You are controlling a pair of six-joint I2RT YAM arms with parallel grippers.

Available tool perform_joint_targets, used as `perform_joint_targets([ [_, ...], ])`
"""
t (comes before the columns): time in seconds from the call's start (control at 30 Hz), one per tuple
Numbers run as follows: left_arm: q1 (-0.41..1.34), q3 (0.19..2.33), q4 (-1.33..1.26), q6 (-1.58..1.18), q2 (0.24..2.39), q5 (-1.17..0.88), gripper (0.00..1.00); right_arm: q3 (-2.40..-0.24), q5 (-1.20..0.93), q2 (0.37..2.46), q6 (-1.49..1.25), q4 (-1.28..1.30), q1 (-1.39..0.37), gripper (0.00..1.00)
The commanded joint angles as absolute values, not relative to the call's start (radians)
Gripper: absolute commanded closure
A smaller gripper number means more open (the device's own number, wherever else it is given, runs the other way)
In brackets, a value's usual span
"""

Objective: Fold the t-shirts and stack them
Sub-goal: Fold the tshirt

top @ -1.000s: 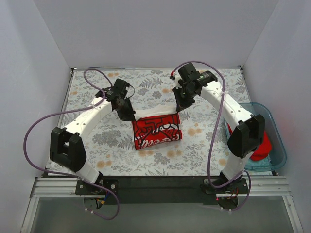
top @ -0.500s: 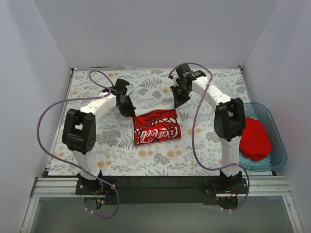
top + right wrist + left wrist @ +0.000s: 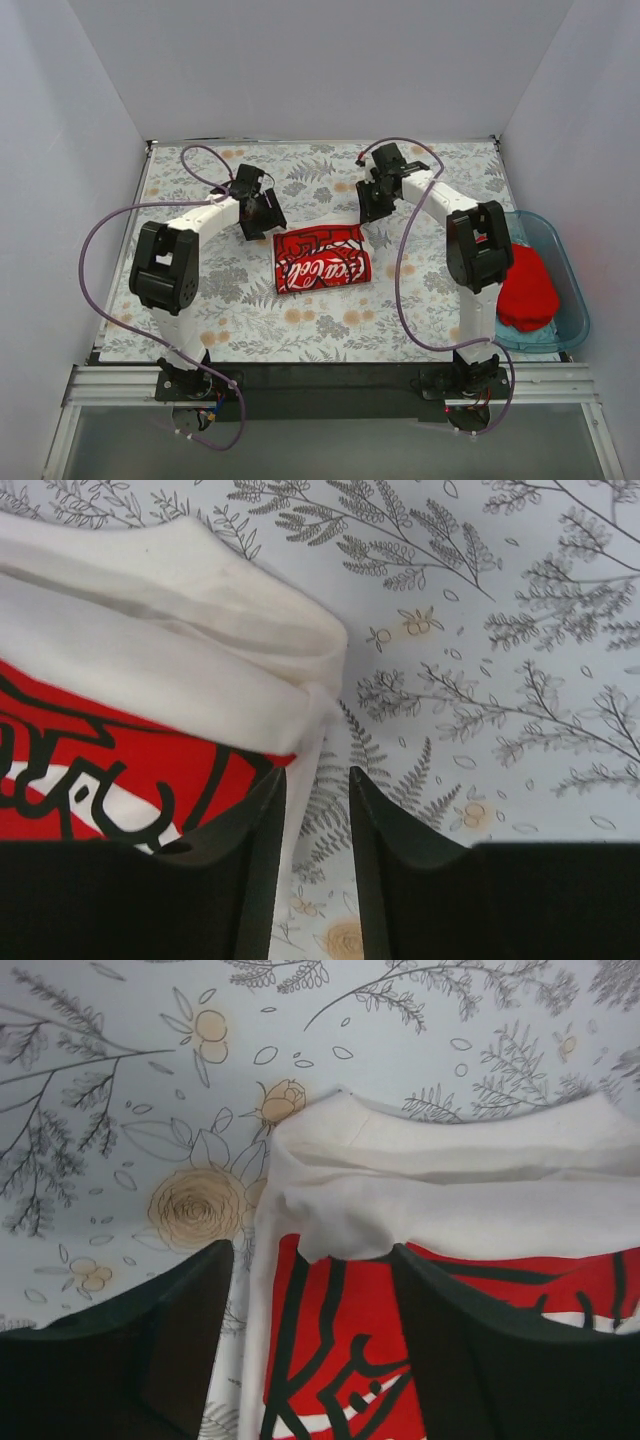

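Here the white t-shirt [image 3: 322, 258] lies folded, red print up; arms [image 3: 205, 215] hover at its far corners, left jaws wide, right jaws narrow.

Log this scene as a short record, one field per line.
white t-shirt: folded, print up, mid-table
red t-shirt: bunched in the blue tub, unfolded
left fingers: apart, over the white t-shirt's far left corner, gripping nothing
right fingers: apart, at its far right corner, gripping nothing
stack: not yet begun
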State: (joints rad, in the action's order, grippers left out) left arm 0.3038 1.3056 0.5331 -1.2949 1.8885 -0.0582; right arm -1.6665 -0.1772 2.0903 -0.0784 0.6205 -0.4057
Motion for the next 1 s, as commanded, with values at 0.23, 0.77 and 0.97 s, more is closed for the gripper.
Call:
perform_joint_targets([
  [0.23, 0.322, 1.096, 0.342, -1.295, 1.465, -0.129, 0.38, -1.258, -0.478, 1.648, -0.169, 0.111, -0.353, 0.56],
  [0.77, 0.289, 1.093, 0.101, -1.402, 1.810, -0.170, 0.97, -1.257, -0.873, 1.997, -0.287, -0.219, -0.321, 0.61],
  [0.97, 0.215, 1.160, 0.110, -1.408, 1.969, -0.195, 0.99, -1.362, -0.871, 2.174, -0.380, -0.288, -0.244, 0.64],
])
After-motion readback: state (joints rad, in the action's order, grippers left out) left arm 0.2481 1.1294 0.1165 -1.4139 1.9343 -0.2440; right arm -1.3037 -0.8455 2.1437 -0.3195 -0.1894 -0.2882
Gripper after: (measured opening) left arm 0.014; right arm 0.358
